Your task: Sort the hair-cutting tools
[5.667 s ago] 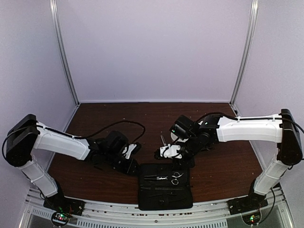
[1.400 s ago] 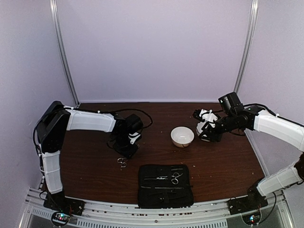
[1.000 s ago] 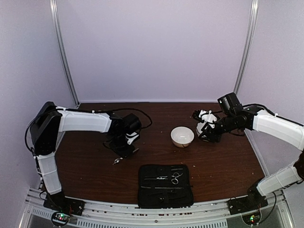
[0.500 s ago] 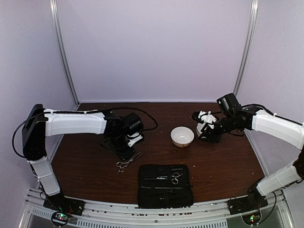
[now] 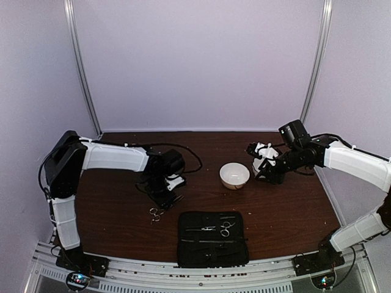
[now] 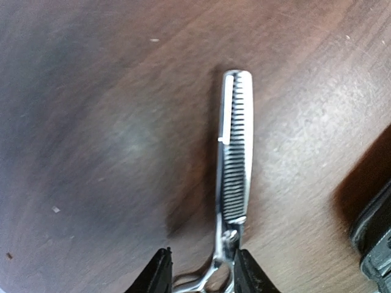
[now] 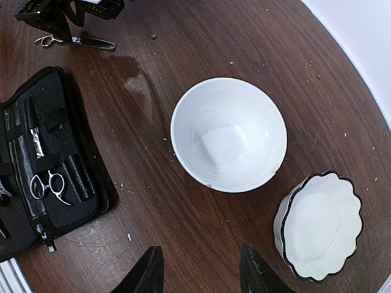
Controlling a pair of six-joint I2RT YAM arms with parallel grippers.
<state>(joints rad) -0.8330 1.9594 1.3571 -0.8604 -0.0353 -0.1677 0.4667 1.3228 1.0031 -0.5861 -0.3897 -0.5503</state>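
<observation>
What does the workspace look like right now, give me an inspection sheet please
Surface: brown wooden table, crumbs scattered.
Job's things: thinning scissors flat on table; ring-handled scissors strapped in black case.
Clutter: round white bowl, scalloped bowl, both empty.
Grippers: left gripper open, straddling the thinning scissors; right gripper open, empty.
Cables: black cable looping behind left arm.
Surroundings: pale walls, metal frame posts.

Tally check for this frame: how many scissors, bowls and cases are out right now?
Scissors: 2, the toothed scissors lying loose and the small scissors strapped in the case
Bowls: 2, the plain bowl and the scalloped bowl, both white
Cases: 1, black, lying open
Total: 5
</observation>
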